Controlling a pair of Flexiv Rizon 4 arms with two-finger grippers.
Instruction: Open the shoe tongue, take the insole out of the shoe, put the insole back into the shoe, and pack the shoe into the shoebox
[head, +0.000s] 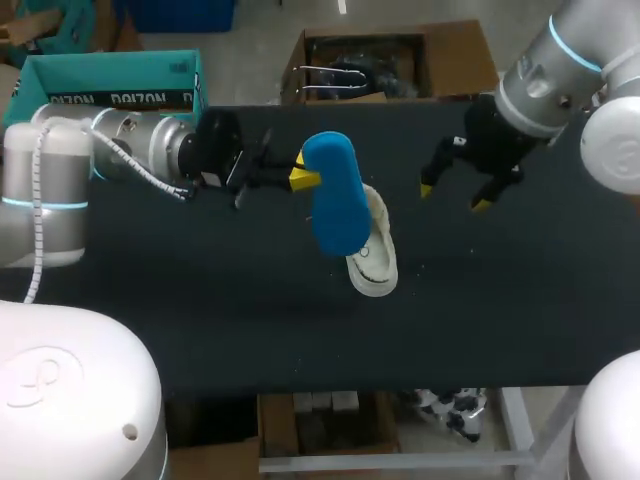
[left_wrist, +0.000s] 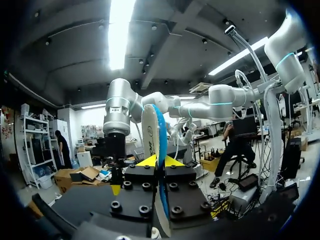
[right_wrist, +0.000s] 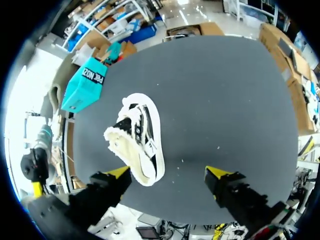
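Note:
My left gripper (head: 300, 178) is shut on the edge of a blue insole (head: 332, 195), held up above the table. In the left wrist view the insole (left_wrist: 152, 132) stands edge-on, white on one face and blue on the other, pinched between the yellow tips of that gripper (left_wrist: 159, 161). Partly hidden under the insole, a white shoe (head: 373, 258) lies on the table. The right wrist view shows the shoe (right_wrist: 137, 142) with its black upper, ahead of my right gripper (right_wrist: 169, 174). That right gripper (head: 455, 192) hangs open and empty to the shoe's right. A teal shoebox (head: 110, 82) sits at the back left.
The black tabletop (head: 520, 300) stretches in front of and to the right of the shoe. In the right wrist view the shoebox (right_wrist: 86, 85) lies at the table's far corner, apart from the shoe.

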